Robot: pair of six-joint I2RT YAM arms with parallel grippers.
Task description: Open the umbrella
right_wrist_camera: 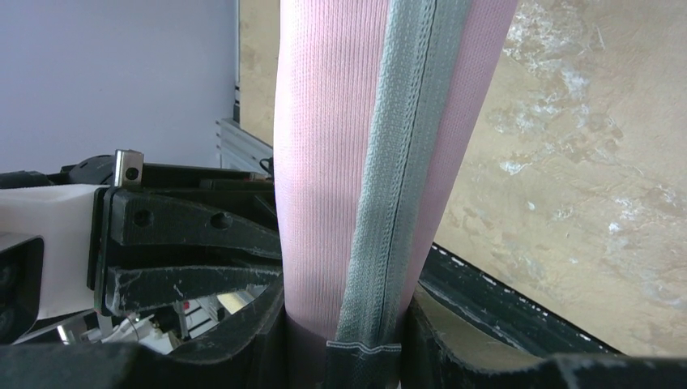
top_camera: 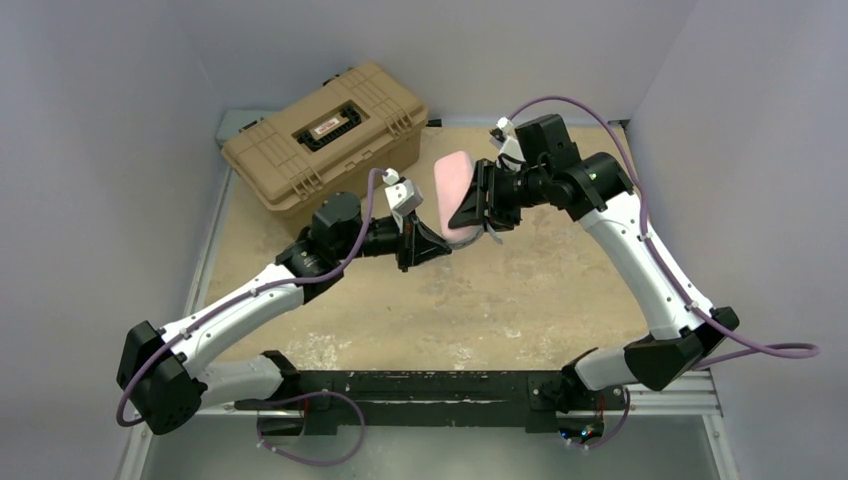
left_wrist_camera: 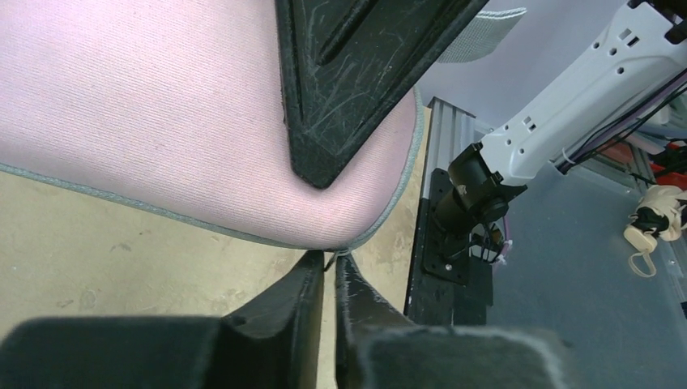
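The umbrella (top_camera: pixel 455 185) is a closed pale pink fabric oblong with a grey zipper band (right_wrist_camera: pixel 405 162) along its edge, held on edge above the table. No shaft or handle shows. My right gripper (top_camera: pixel 482 205) is shut on its pink sides, with the fabric filling the gap between the fingers in the right wrist view (right_wrist_camera: pixel 344 324). My left gripper (top_camera: pixel 438 245) is below the umbrella's near end. In the left wrist view (left_wrist_camera: pixel 330 263) its fingers are almost together, pinching a small thin pull tab at the grey seam under the pink fabric (left_wrist_camera: pixel 162 121).
A tan hard-shell toolbox (top_camera: pixel 325 135) stands closed at the back left of the sandy table (top_camera: pixel 450 310). Grey walls close in the back and sides. A black rail (top_camera: pixel 420 385) runs along the near edge between the arm bases.
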